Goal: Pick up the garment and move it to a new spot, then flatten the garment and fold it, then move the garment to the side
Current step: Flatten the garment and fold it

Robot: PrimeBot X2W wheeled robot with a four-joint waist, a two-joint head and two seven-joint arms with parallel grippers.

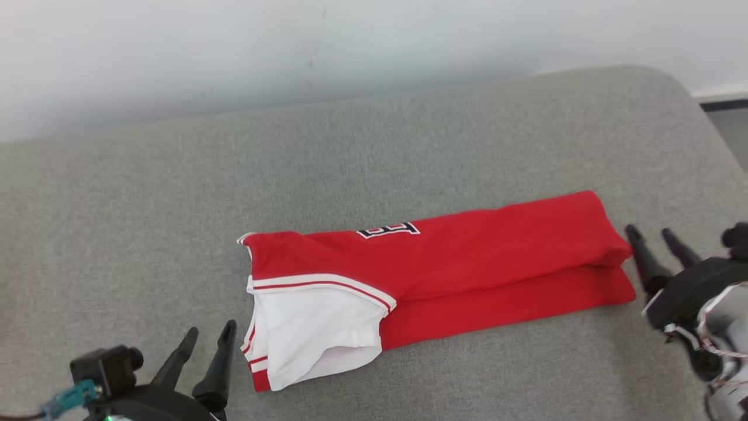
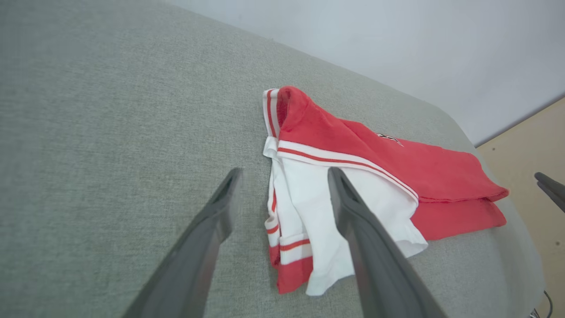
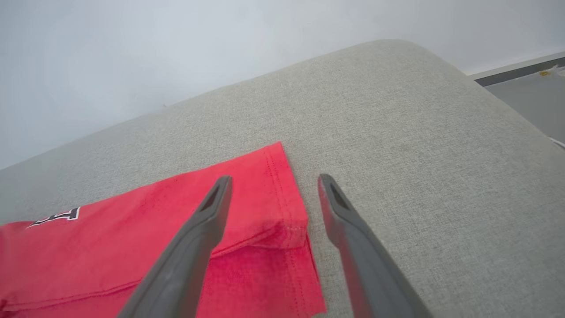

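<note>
A pale wall (image 1: 234, 52) backs the grey upholstered cushion (image 1: 146, 204) I am working over. On it, right of centre and toward my side, the red jersey (image 1: 479, 257) lies as one long band, folded lengthwise, its upper layer stopping short of the lower one along the near edge. The white sleeve (image 1: 310, 316) spills out at the band's left end.

My left end effector (image 1: 211, 327) hangs off the cloth, near the sleeve end, fingers spread with nothing between them. My right end effector (image 1: 650, 231) sits just beside the hem end, fingers likewise apart and empty.

I judge the lengthwise fold done and a crosswise fold due. That calls for pinching both layers at one end and carrying it over the other, with the loose sleeve tucked so it does not drag out. If the band already counts as folded, only the move aside is left.

The head view gives the whole band and both ends at once, with the number print (image 1: 388, 229) on top. My left wrist view shows the striped trim and the stacked sleeve layers, plus beige floor (image 2: 529, 145) past the cushion's corner. My right wrist view shows the hem (image 3: 287, 229) stitching and the step between layers.
</note>
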